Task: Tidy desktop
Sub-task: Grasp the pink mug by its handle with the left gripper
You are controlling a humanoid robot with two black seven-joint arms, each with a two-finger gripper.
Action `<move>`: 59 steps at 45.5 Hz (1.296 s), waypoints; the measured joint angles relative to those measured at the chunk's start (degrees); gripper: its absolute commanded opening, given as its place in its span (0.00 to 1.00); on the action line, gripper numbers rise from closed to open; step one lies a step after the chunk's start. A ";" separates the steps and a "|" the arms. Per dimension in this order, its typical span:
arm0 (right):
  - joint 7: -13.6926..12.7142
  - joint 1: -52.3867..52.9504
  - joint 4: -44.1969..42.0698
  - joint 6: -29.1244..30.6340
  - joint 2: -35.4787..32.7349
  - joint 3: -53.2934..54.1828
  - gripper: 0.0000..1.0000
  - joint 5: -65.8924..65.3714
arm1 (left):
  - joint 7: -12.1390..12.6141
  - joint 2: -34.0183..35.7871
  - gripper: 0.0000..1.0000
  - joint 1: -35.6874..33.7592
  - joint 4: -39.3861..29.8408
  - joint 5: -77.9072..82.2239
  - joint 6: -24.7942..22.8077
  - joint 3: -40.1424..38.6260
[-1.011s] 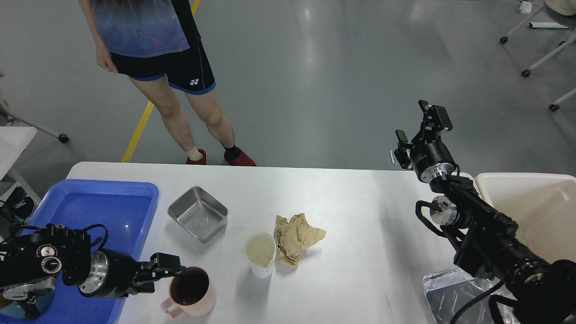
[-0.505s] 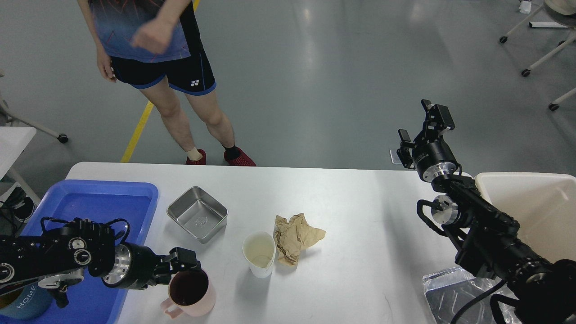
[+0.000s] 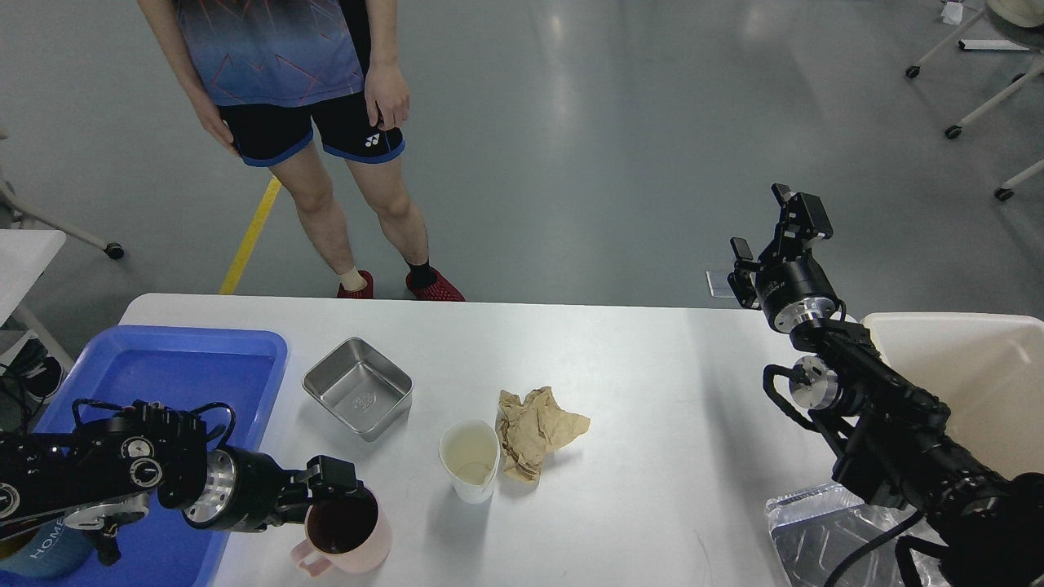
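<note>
Mug [image 3: 347, 534] | base in frame | left end effector [image 3: 334, 483] jaws indistinct at rim

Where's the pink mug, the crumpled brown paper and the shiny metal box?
pink mug [image 3: 363, 548], head view, on its outer wall.
crumpled brown paper [image 3: 534, 428], head view, on its wrinkled middle.
shiny metal box [image 3: 359, 394], head view, on its inside floor.
</note>
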 measured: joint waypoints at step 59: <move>0.00 -0.23 -1.72 0.02 -0.09 0.03 1.00 0.00 | 0.09 -2.04 0.19 0.86 0.64 0.00 2.72 2.35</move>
